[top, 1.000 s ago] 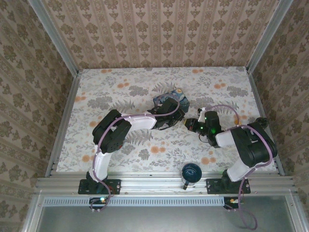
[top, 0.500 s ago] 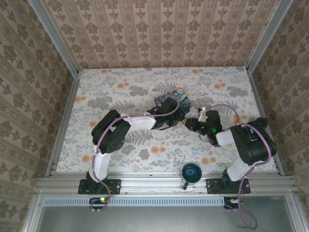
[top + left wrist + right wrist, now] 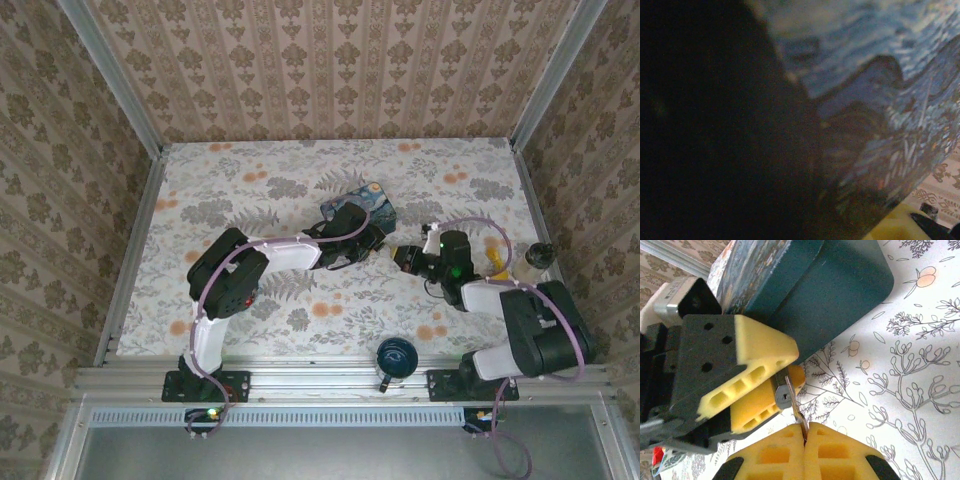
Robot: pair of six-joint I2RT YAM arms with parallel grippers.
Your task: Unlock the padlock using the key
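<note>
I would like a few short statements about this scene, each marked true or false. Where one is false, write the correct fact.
1. The right claw is shut on the key. True.
2. The mug stands at the far edge of the table. False: it stands at the near edge, between the two arm bases.
3. The tin lies close behind the left claw. True.
4. The padlock lies free on the table. False: it sits between the left claw's fingers, and the key's tip meets it.
5. The table has a plain white top. False: it has a floral print.
</note>
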